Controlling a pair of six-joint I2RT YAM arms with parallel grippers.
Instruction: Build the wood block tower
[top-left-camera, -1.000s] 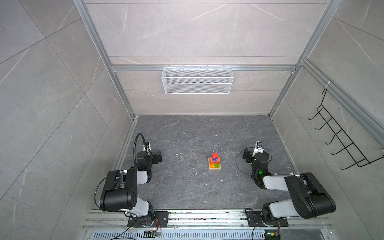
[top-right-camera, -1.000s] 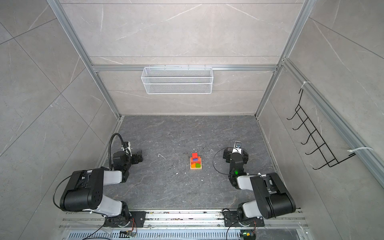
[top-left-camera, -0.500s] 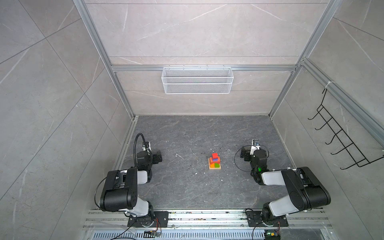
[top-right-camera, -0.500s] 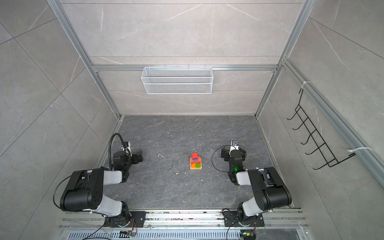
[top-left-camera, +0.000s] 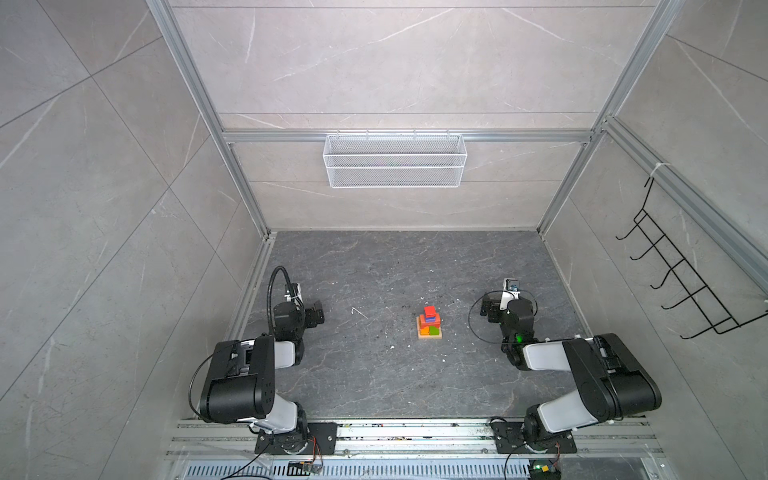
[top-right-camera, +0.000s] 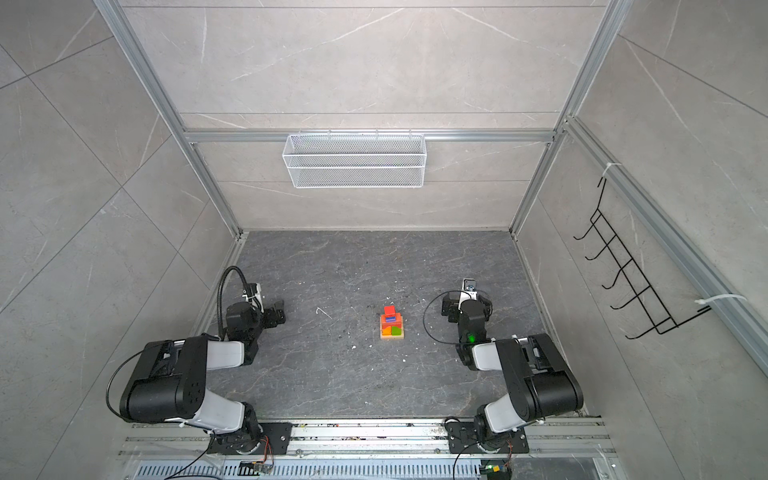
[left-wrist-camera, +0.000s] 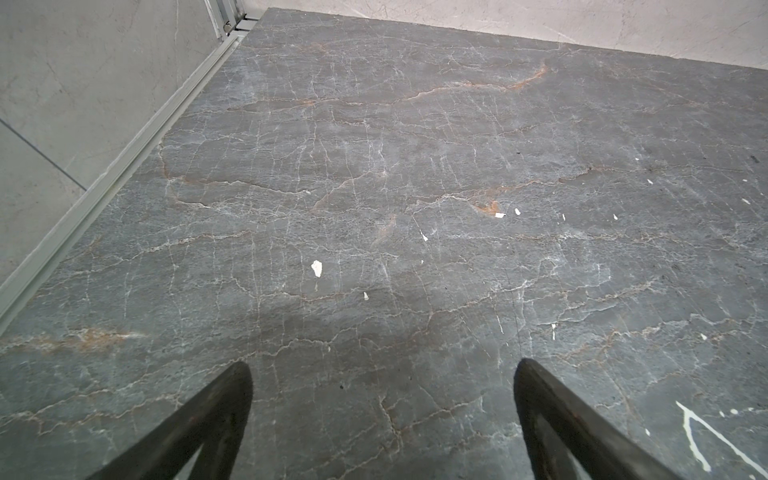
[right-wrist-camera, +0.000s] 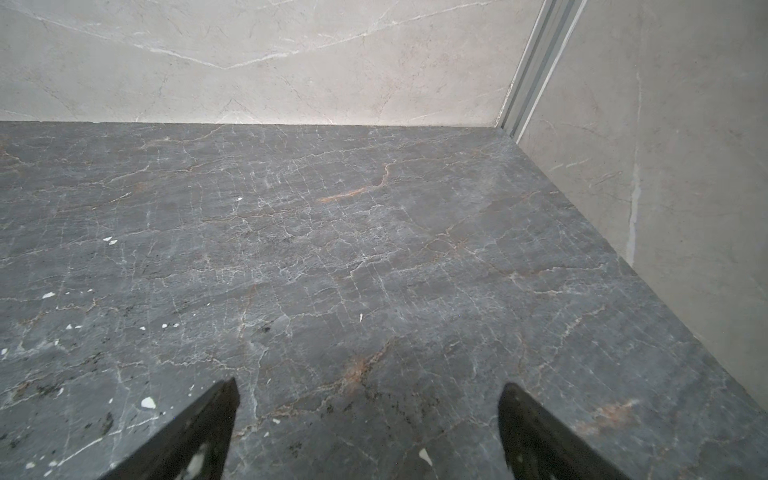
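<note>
Grey marbled bench (top-left-camera: 374, 374) carries the tower (top-left-camera: 429, 326) in both top views. It is stepped, capped by a red cube (top-left-camera: 429, 311), and stands between the arms, nearer the right hand (top-left-camera: 487, 311) than the left hand (top-left-camera: 316, 318). Left wrist view: fingers (left-wrist-camera: 224, 407) spread wide and empty, over bare stone only. Right wrist view: likewise released, with the tower out of frame.

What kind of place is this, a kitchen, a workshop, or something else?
Probably a robot test cell dressed as a room corner: stone-look wall panels in an aluminium frame, a left arm and right arm bolted to a rail at the front, and a block tower on the floor.
</note>
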